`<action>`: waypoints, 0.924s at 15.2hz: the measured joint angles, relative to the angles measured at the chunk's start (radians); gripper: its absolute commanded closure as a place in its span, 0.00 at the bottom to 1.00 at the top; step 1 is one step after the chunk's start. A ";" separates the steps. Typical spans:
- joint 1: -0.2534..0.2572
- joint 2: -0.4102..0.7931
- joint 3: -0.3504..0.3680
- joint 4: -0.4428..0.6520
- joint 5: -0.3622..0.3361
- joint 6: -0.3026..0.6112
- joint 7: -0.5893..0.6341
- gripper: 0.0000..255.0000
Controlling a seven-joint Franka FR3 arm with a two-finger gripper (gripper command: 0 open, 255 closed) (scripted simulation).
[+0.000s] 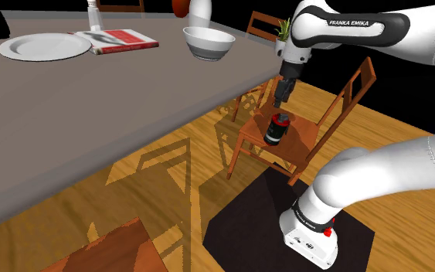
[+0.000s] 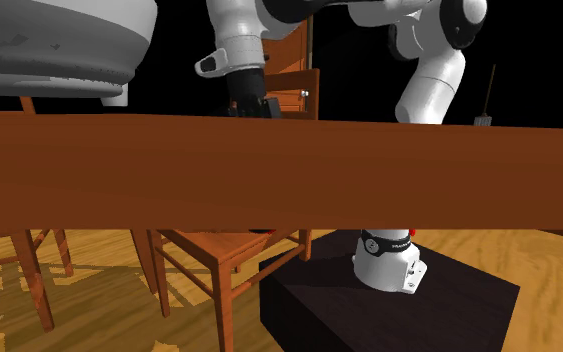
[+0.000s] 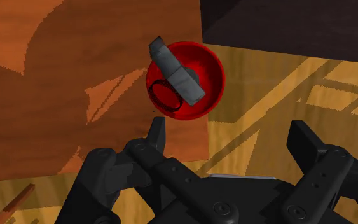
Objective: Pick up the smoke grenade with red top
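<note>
The smoke grenade is a dark can with a red top, standing upright on the seat of a wooden chair. My black gripper hangs a short way above it, pointing down. In the wrist view I look down on the round red top, crossed by a grey lever. The gripper is open with nothing between its fingers, and the can lies beyond the tips, nearer one finger. In the second exterior view the gripper dips behind a brown wooden bar.
A big grey table lies beside the chair, its edge close to the gripper. On it are a white bowl, a plate and a book. My dark stand sits just in front of the chair on the wood floor.
</note>
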 measured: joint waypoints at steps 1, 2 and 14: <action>-0.006 0.019 -0.014 0.006 -0.013 -0.003 -0.019 0.00; -0.014 0.038 -0.032 0.004 -0.029 0.003 -0.040 0.00; -0.028 0.069 -0.065 -0.073 -0.058 0.113 -0.065 1.00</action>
